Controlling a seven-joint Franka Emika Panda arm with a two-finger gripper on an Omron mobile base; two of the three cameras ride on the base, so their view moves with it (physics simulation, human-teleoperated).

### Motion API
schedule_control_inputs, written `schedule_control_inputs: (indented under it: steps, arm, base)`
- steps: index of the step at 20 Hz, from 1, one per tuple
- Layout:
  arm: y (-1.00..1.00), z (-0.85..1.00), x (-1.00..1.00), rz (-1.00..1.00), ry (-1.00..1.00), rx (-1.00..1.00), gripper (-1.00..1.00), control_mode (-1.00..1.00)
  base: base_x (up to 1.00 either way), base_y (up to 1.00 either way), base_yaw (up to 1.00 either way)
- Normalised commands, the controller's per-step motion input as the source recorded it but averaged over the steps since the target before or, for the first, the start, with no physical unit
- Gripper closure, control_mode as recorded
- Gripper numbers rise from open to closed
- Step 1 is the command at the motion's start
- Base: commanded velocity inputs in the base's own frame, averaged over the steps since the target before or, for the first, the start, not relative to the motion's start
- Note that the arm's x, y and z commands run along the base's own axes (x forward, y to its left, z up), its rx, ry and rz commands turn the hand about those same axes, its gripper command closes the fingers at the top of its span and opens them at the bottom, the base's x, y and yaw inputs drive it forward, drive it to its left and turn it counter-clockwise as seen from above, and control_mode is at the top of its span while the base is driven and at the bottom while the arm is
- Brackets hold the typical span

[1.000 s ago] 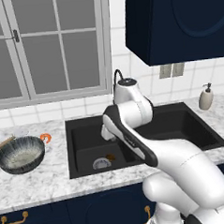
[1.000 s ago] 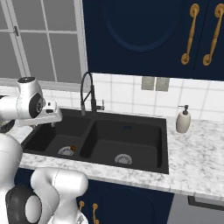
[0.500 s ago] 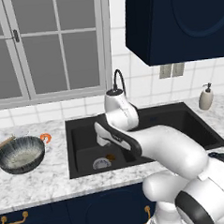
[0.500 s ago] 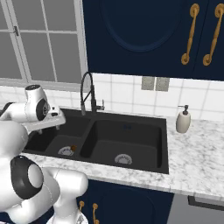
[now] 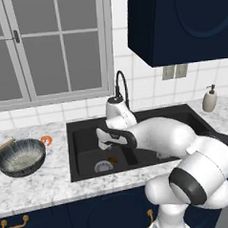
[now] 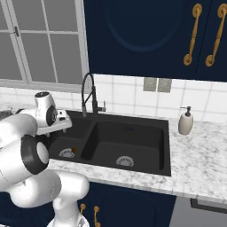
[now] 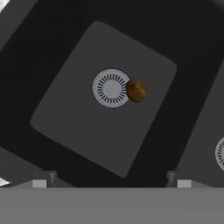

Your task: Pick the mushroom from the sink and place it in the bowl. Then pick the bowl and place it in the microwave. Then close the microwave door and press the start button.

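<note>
Over the sink's (image 5: 84,137) left basin I'm hovering the jaws (image 7: 111,177), spread wide, holding nothing. Below, the mushroom (image 7: 136,90) is lying on the basin floor, touching the drain (image 7: 111,88). Further left on the surface (image 5: 43,182) the bowl (image 5: 20,158) is sitting upright, well apart from the sink.

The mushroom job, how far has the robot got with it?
Nothing looks finished yet. The mushroom lies in the sink beside a silver drain. The open gripper hangs above it, holding nothing. The bowl sits empty on the counter. Picking, bowling and microwaving all remain.
</note>
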Motion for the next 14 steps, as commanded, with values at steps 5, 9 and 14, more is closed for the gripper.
schedule_control_inputs:
  steps: [5, 9, 14]
  arm:
    - [0.00, -0.28, 0.46, 0.00, 0.00, 0.00, -1.00, -1.00]
    - [0.00, -0.30, 0.40, 0.00, 0.00, -0.01, -1.00, -1.00]
    - [0.03, -0.32, 0.38, 0.00, -0.08, -0.03, -1.00, -1.00]
  base:
    - [0.00, 0.00, 0.00]
    - [0.00, 0.00, 0.00]
    - [0.00, 0.00, 0.00]
